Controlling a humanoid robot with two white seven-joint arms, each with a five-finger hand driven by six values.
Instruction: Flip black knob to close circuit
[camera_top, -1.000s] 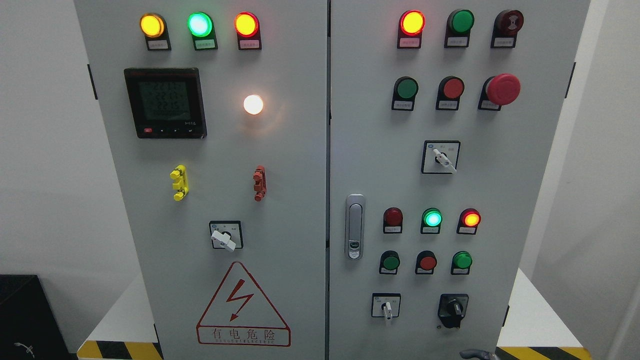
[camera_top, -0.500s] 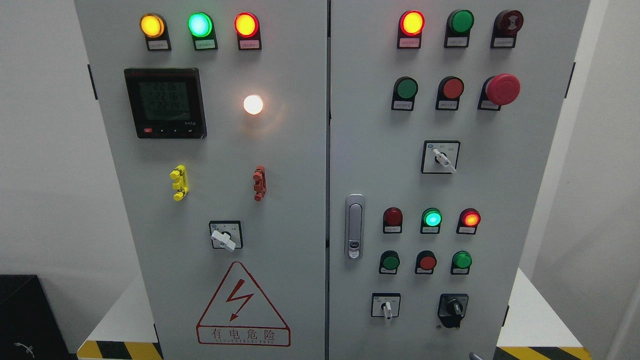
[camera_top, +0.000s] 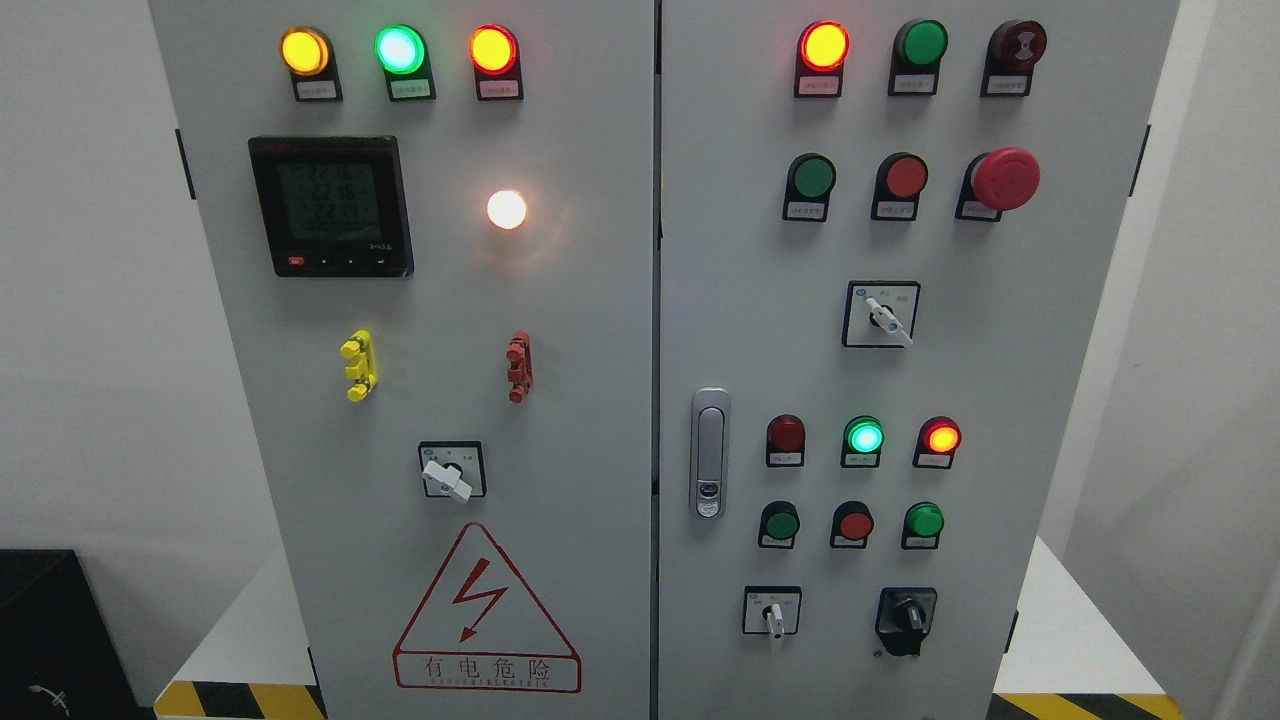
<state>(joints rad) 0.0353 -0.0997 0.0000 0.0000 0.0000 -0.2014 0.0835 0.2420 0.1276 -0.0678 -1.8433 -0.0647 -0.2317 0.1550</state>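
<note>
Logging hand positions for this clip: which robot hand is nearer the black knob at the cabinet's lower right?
Neither can be judged: no robot hand is in view. The black knob sits untouched.

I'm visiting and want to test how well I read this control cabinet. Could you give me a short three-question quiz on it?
1. True or false: a robot hand is touching the black knob.
2. Which door holds the red mushroom button? A) left door B) right door
3. Fill in: the warning triangle sits directly below a selector switch with a ____ handle.

Key:
1. False; no robot hand shows in the head view, and the knob at the lower right of the cabinet is untouched.
2. B.
3. White.
</note>
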